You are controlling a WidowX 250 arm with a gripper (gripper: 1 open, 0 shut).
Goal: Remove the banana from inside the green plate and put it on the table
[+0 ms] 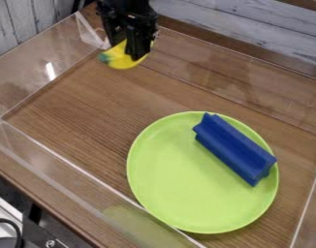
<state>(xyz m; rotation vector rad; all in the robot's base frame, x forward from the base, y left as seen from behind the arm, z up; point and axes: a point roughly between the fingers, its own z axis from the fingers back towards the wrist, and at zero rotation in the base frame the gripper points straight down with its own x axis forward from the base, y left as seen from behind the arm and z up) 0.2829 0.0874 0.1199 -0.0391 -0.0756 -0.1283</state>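
Observation:
At the far left of the table point(109, 107), my black gripper point(131, 48) reaches down from the top edge, shut on the yellow banana point(120, 60). The banana sticks out to the lower left of the fingers, low over the wood; whether it touches the surface I cannot tell. The green plate point(173, 184) lies at the front right, well away from the gripper, and holds only a blue block point(234, 147).
Clear acrylic walls point(45, 68) run along the left, front and back edges of the tabletop. The gripper stands close to the back left corner. Bare wood lies between the gripper and the plate.

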